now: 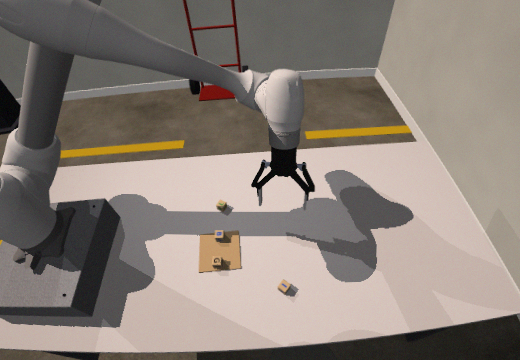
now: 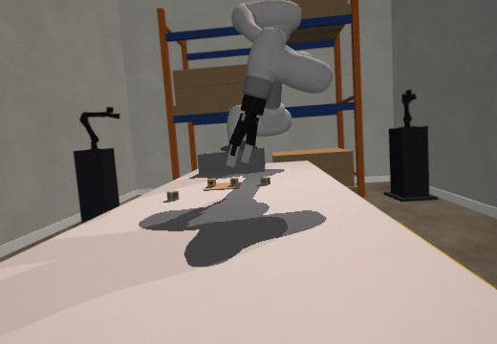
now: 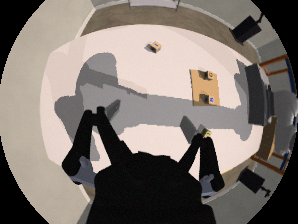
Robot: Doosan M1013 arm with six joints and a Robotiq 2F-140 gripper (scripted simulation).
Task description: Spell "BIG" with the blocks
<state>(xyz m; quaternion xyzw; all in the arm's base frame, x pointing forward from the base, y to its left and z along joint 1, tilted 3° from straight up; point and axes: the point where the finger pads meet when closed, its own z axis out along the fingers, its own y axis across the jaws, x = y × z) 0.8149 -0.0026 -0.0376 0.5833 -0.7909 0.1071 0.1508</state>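
A: How does the end effector (image 1: 283, 200) stand?

B: Fingers spread wide, nothing between them, hanging above the surface (image 1: 400, 280).

A: And the blocks?

B: Nearest lies a loose block (image 1: 222, 205), just off the mat (image 1: 232, 260). Two blocks sit on the mat, one at its far edge (image 1: 219, 234), one nearer the front (image 1: 217, 261), apart. The fourth block (image 1: 285, 286) lies off the mat, well apart.

Tool (image 1: 282, 201) open, arm outstretched
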